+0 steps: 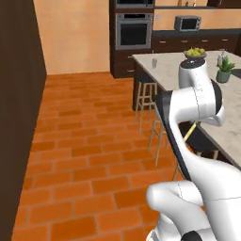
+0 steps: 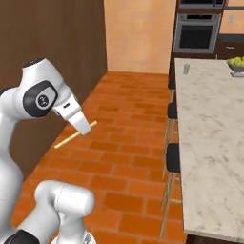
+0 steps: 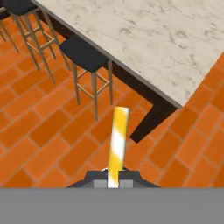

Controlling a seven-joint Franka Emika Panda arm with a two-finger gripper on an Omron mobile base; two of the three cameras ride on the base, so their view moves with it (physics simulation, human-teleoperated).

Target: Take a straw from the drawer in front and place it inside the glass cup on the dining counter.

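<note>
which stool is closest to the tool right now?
The black-seated stool at the dining counter corner end, directly beyond the straw tip in the hand view. The other stool sits farther along the counter edge.

1. The thin pale yellow-tan straw (image 1: 189, 132) is showing just a sliver past the white arm in the left base view.
2. The beige marbled stone bench (image 2: 209, 143) is running off the right edge.
3. The small clear glass cup (image 2: 186, 69) is appearing too tiny to detail.

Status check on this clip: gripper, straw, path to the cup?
Gripper shut on the straw. Held over the brick floor, off the dining counter. Glass cup at the counter's far end; stools along the near edge.
</note>
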